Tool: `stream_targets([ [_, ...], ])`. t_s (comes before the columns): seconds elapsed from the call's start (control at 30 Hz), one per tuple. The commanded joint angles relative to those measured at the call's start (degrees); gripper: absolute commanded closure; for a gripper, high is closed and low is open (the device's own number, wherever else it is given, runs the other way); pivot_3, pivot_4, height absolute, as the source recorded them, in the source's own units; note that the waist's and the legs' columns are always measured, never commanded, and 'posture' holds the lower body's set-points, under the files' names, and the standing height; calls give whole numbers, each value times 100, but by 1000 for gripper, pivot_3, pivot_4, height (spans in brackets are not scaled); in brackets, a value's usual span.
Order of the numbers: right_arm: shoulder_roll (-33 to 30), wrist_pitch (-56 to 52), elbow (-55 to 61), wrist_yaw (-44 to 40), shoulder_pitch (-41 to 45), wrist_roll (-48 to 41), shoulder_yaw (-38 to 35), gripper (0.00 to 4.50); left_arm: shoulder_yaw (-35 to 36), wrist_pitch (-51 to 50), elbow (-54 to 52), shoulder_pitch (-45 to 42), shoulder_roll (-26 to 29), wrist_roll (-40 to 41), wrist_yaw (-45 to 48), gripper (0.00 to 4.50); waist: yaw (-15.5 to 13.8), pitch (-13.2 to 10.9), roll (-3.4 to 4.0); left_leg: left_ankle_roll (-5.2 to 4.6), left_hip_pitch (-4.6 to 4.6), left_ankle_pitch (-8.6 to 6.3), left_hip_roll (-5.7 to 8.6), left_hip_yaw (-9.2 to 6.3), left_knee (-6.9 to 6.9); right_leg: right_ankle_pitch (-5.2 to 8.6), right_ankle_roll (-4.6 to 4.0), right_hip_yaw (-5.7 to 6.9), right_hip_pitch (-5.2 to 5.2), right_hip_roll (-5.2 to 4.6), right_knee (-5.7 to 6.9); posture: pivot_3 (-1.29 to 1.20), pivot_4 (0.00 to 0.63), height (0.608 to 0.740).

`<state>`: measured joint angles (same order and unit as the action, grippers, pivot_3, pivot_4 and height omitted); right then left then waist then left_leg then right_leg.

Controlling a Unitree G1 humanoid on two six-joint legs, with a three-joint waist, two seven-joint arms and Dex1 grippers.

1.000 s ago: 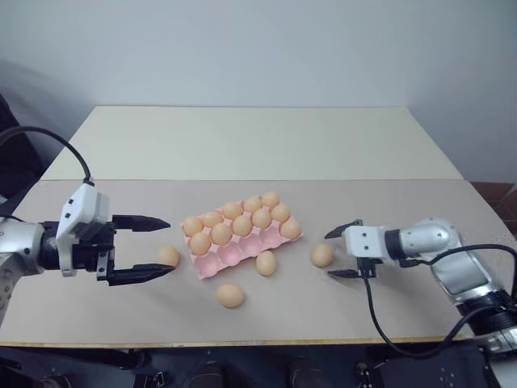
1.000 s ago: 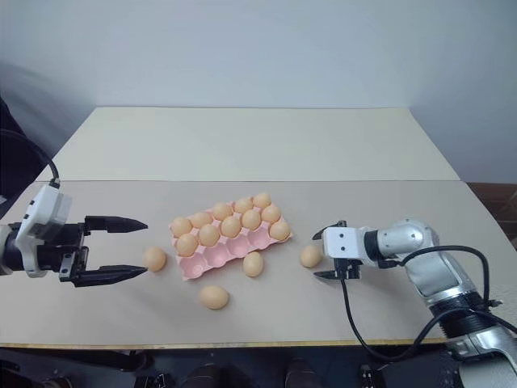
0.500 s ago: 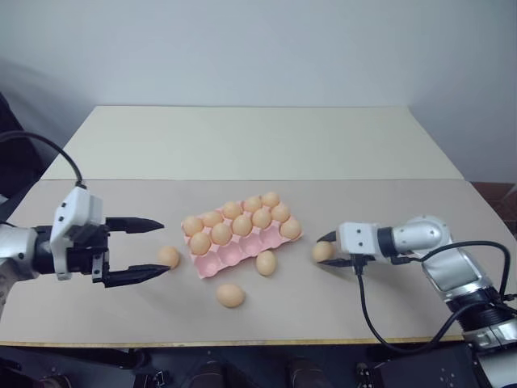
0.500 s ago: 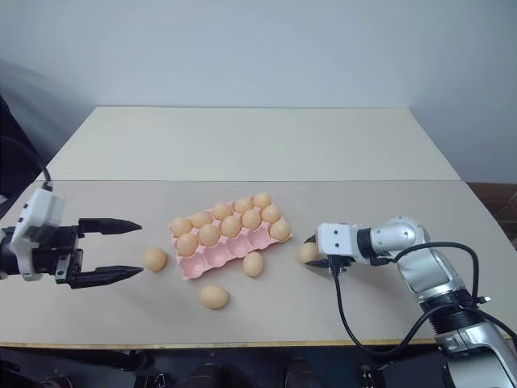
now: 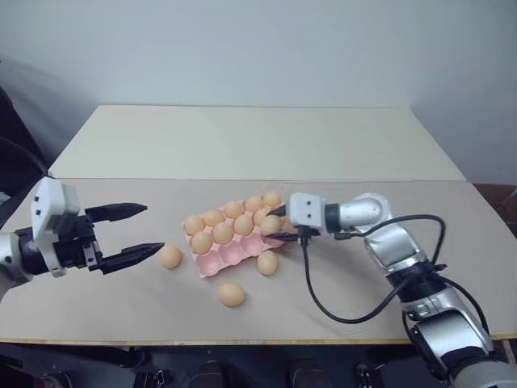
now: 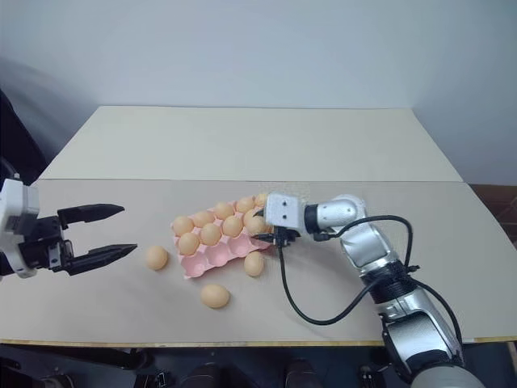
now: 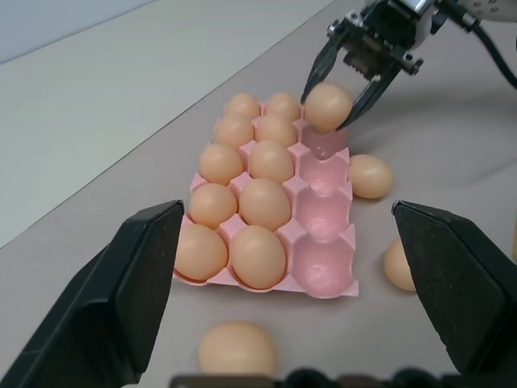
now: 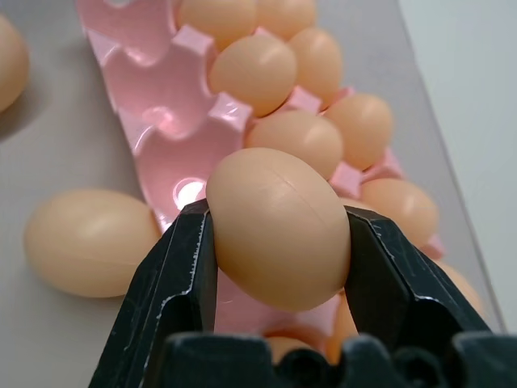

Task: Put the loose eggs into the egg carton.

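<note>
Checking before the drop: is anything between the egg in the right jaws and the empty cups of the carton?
Nothing visible. The held egg hangs in the right gripper by the egg carton, whose near row of cups lies mostly open.

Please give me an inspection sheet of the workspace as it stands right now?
Surface: tan table top with a paler panel behind it.
Job's things: pink egg carton, two rows filled with ten eggs, the near row of cups empty but for one egg at its right end; three loose eggs on the table, one left of the carton, one in front, one by its near edge.
Clutter: nothing seen.
Grippers: right gripper shut on a held egg above the carton's right end; left gripper open, just left of the carton, holding nothing.
Cables: black cable looping from the right wrist over the table.
Surroundings: plain pale wall behind the table.
</note>
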<state>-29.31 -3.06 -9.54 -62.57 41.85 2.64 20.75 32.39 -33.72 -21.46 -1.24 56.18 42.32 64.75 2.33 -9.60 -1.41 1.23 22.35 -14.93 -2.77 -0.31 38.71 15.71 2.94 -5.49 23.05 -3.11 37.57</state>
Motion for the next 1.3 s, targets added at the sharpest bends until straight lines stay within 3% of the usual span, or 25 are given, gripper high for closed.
stream_targets([
  [0.03, 9, 95, -40, 303, 125, 273, -39, 1535, -9, 40, -27, -124, 121, 71, 36, 0, 17, 0, 0, 0, -1, 0, 0, 0, 0, 0, -1, 0, 1, 0, 2, 0, 150, 740],
  [0.17, 60, -232, 283, 470, 102, 53, -355, 112, -102, 66, 26, -195, 134, 53, 80, 0, 43, 0, 0, 1, -4, 1, -1, 0, -1, 1, -3, -3, 2, 3, 8, 0, 150, 740],
  [0.2, -11, -375, 521, 413, 39, -88, -475, 51, -122, 70, 36, -212, 134, 48, 83, 0, 44, 0, 0, 1, -4, 1, -1, 0, -1, 1, -3, -4, 3, 3, 8, 0, 150, 740],
  [0.37, -479, -1017, 1654, 4, -417, -1023, -1131, 51, -208, 118, 108, -294, 144, 13, 126, 0, -4, 0, 0, 0, 5, 0, -1, -3, -2, 2, -3, 0, 6, 1, 3, 0, 150, 740],
  [0.5, -1284, -1727, 2433, -614, -1194, -2148, -2005, 51, -273, 290, 300, -315, 219, -120, 345, 0, -60, 0, 0, 0, 2, 1, 0, -3, -1, 2, -2, 2, -2, 0, 0, 0, 150, 740],
  [0.8, -2756, -2540, 2739, -1224, -2453, -3349, -3590, 51, -90, 885, 652, -112, 154, -400, 668, 0, 40, 0, 0, -1, -5, 0, -1, 3, -2, 4, -5, -6, -2, 4, 0, 0, 150, 740],
  [0.97, -2993, -2579, 2733, -1197, -2685, -3508, -3854, 51, -43, 994, 662, -9, 149, -393, 712, 0, 28, 0, 0, -1, -6, 0, -1, 3, -1, 5, -4, -6, -5, 3, -1, 0, 150, 740],
  [1.3, -2926, -2568, 2940, -950, -2587, -3554, -3574, 51, -139, 963, 634, -28, 181, -389, 685, 0, 23, 0, -1, -1, -3, 0, -1, 4, -1, 6, -2, -6, -3, 2, -1, 0, 150, 740],
])
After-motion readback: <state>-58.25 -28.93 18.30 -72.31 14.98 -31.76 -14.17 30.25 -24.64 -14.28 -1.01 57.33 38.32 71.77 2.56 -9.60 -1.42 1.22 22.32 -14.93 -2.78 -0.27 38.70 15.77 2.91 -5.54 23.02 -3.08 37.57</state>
